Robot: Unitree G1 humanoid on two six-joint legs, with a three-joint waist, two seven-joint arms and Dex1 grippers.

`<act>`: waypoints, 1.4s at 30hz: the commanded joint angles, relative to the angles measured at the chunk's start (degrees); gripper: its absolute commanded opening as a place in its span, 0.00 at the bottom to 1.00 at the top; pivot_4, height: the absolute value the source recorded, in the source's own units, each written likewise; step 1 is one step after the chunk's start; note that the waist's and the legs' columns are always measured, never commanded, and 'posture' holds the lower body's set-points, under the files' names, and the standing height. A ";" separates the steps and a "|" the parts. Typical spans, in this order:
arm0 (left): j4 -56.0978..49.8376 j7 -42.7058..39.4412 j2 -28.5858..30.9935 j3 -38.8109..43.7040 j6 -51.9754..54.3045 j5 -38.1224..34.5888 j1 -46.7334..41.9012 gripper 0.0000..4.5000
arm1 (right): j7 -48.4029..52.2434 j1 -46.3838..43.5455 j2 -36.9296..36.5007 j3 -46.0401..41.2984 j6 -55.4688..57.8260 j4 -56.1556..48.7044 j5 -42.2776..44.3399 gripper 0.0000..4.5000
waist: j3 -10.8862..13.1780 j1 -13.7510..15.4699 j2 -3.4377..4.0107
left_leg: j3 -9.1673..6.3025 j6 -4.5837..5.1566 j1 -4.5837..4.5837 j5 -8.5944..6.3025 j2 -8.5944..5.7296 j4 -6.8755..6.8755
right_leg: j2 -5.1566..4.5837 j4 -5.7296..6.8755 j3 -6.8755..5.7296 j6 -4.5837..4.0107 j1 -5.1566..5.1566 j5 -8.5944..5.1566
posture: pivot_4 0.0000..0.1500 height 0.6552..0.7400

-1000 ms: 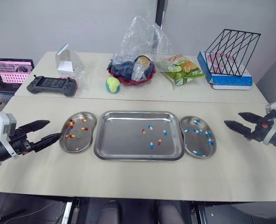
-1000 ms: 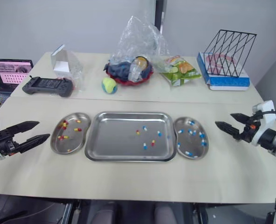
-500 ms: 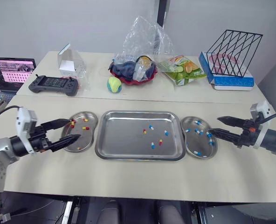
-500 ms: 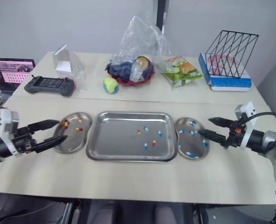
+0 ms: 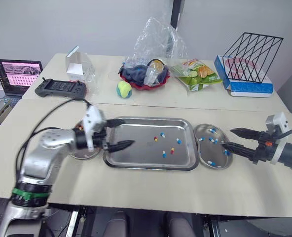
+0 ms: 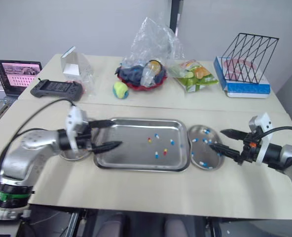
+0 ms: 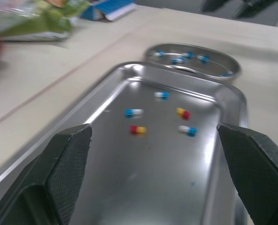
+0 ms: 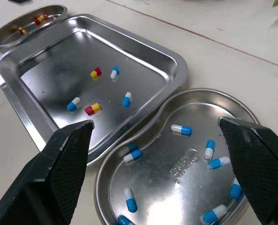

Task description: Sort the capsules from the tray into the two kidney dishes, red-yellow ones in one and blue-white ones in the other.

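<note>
Steel tray holds five capsules; my left gripper gapes over its 9 o'clock end, right gripper gapes at the 3 o'clock kidney dish.

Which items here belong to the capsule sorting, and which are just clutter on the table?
Job: tray, loose capsules, left kidney dish, right kidney dish.
Lying about: controller, laptop, tennis ball, red bowl, snack bag, wire rack.

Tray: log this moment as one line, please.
left gripper: open, over tray left end | right gripper: open, by blue-white dish | tray: five capsules unsorted
</note>
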 commanded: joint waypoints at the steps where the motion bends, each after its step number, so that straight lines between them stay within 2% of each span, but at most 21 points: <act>1: 1.62 1.16 -1.80 -3.45 -1.52 4.02 -4.15 1.00 | -0.59 2.77 -0.98 -4.81 0.05 -2.75 1.47 0.99 | 0.00 0.08 0.01 | 0.00 0.00 0.00 0.00 -0.01 0.00 | 0.00 0.00 0.00 0.00 0.00 0.00 | 1.00 0.73; 9: 9.08 1.98 -6.55 -8.30 -4.79 10.39 -9.08 1.00 | -1.19 9.86 -0.17 -9.95 -0.36 -10.72 3.30 0.99 | -0.04 -0.04 0.06 | -0.03 0.02 0.05 0.01 -0.02 0.02 | 0.03 0.00 0.03 0.01 0.04 0.00 | 1.00 0.73; 12: 15.06 3.68 -9.83 -11.33 -5.57 14.39 -12.71 1.00 | -2.43 14.81 1.15 -12.03 -1.43 -14.79 2.24 0.99 | -0.04 0.50 0.07 | -0.05 0.02 0.04 0.01 -0.08 0.06 | 0.00 -0.01 0.02 0.02 0.10 0.00 | 1.00 0.73; 18: 20.45 7.28 -13.98 -12.69 -4.71 18.77 -15.88 1.00 | -4.34 20.47 2.26 -15.17 -2.89 -18.29 1.16 0.99 | -0.04 0.76 0.07 | -0.06 0.02 0.02 0.01 -0.13 0.17 | -0.02 -0.06 0.04 0.12 0.16 0.03 | 1.00 0.73; 27: 26.00 7.29 -16.49 -14.86 -4.79 22.66 -18.64 1.00 | -6.64 21.38 2.49 -16.16 -4.13 -18.76 1.14 0.99 | -0.04 0.59 0.07 | -0.05 0.02 0.05 0.01 -0.13 0.16 | -0.01 -0.05 0.05 0.12 0.18 0.03 | 1.00 0.73; 30: 25.11 7.50 -17.34 -15.47 -3.49 23.22 -18.20 0.84 | -7.04 21.78 2.58 -16.25 -4.46 -18.82 1.10 1.00 | -0.04 0.63 0.07 | -0.05 0.02 0.03 0.01 -0.14 0.17 | -0.03 -0.06 0.05 0.12 0.18 0.03 | 1.00 0.73; 32: 26.13 8.20 -17.61 -15.36 -3.53 24.06 -18.54 0.69 | -7.22 21.97 2.66 -16.03 -4.70 -18.84 0.93 1.00 | -0.04 0.68 0.07 | -0.05 0.02 0.03 0.01 -0.14 0.17 | -0.03 -0.05 0.06 0.12 0.18 0.03 | 1.00 0.73; 42: 28.49 7.35 -19.02 -15.02 -4.17 24.37 -19.33 0.69 | -8.05 21.56 2.13 -15.55 -4.88 -18.19 0.65 1.00 | -0.04 0.69 0.07 | -0.05 0.02 0.03 0.01 -0.15 0.17 | -0.03 -0.05 0.06 0.12 0.19 0.03 | 1.00 0.73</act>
